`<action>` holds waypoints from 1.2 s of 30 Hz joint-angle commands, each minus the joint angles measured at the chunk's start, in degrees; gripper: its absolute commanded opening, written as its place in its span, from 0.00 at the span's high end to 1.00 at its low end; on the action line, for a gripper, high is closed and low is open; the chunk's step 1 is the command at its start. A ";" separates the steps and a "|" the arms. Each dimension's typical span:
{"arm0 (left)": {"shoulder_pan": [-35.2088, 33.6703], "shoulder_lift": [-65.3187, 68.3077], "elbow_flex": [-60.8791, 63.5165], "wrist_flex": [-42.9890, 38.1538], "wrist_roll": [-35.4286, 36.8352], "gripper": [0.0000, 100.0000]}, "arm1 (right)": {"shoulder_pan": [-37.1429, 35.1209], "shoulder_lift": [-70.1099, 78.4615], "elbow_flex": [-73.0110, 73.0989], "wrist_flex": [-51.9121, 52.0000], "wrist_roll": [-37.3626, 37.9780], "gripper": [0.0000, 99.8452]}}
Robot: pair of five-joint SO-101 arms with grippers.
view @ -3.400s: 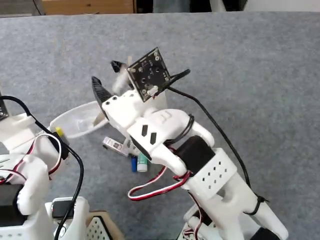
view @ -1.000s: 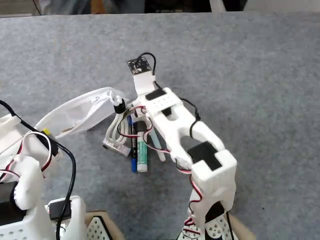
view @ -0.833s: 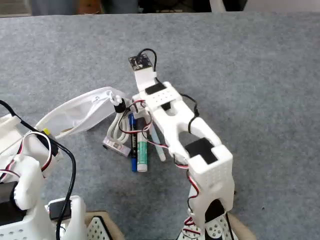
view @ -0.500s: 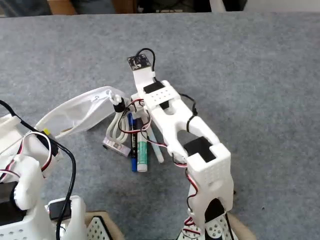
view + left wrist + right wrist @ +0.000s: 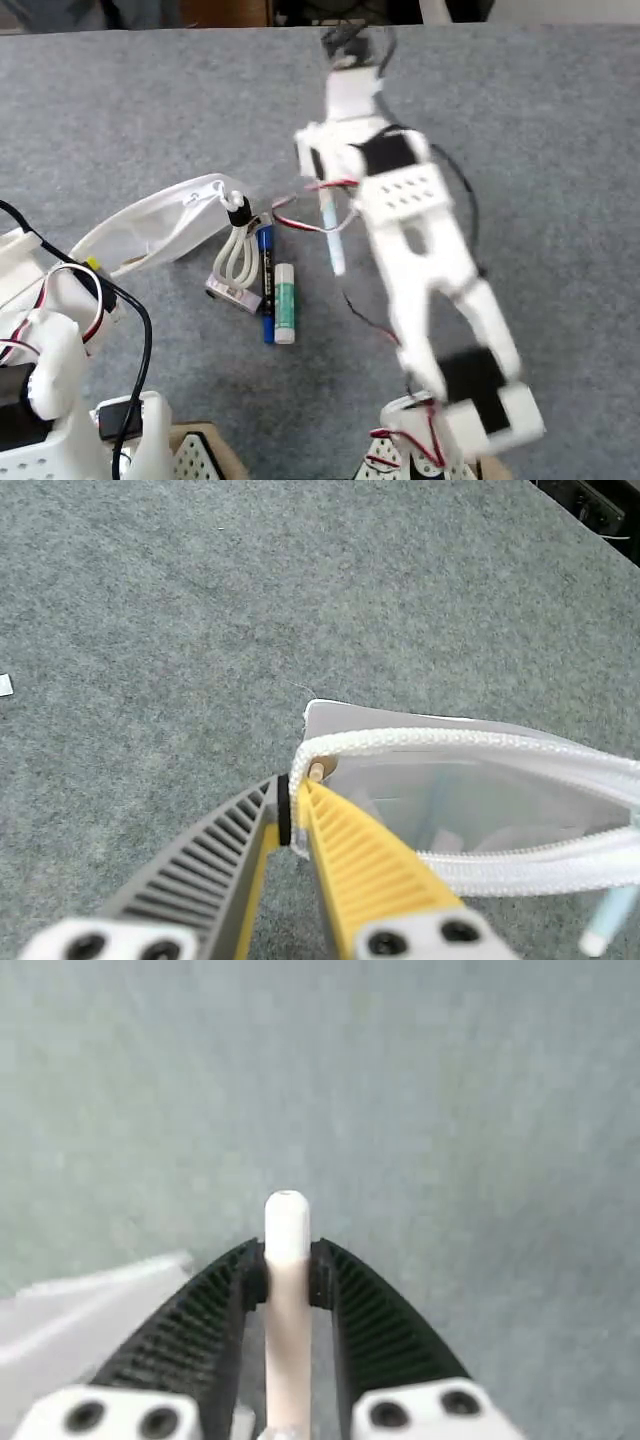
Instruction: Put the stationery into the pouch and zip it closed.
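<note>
- R gripper [image 5: 287,1256]: black jaws nearly together, clamped on a pale pen [image 5: 287,1222]. The pen's rounded end sticks out just past the fingertips.
- From above, that pen [image 5: 334,245] pokes out from under the R arm, which is stretched far out over the table [image 5: 540,150]. Can't tell whether the pen touches the surface.
- L gripper [image 5: 290,812]: one grey jaw, one yellow, closed to a sliver and pinching the end of the pouch [image 5: 470,810], right by the end of the zip [image 5: 450,742].
- The pouch [image 5: 165,225] lies at the L side of the table with its mouth open; the zip is undone. It's clear-ish w/ white zip tape.
- Left lying on the table, just off the pouch's free end:
  - a white looped cord [image 5: 236,262] w/ a black end, touching or nearly touching the pouch
  - a blue pen [image 5: 265,285] beside the cord
  - a green & white glue stick [image 5: 285,305] right against the blue pen, parallel to it
  - a small grey block [image 5: 226,291] at the foot of the cord; can't tell what it is
- The held pen is to the R of that cluster, apart from it and well clear of the pouch.
- The table has a grey felt-like cover.
</note>
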State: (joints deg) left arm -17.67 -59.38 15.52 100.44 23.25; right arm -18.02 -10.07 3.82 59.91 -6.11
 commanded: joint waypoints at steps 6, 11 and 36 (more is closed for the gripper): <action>-0.31 0.18 -0.13 0.26 0.35 0.97 | -17.49 -23.60 1.10 -6.42 8.53 0.99; -0.31 0.09 -0.04 0.26 0.35 0.97 | -26.64 -30.73 9.89 -23.74 13.63 0.99; 2.07 0.09 0.04 0.26 0.26 0.97 | -40.88 -31.08 -0.04 -30.77 17.67 0.99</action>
State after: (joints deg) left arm -16.53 -59.38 15.52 100.44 23.16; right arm -57.23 -40.13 7.08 29.41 11.12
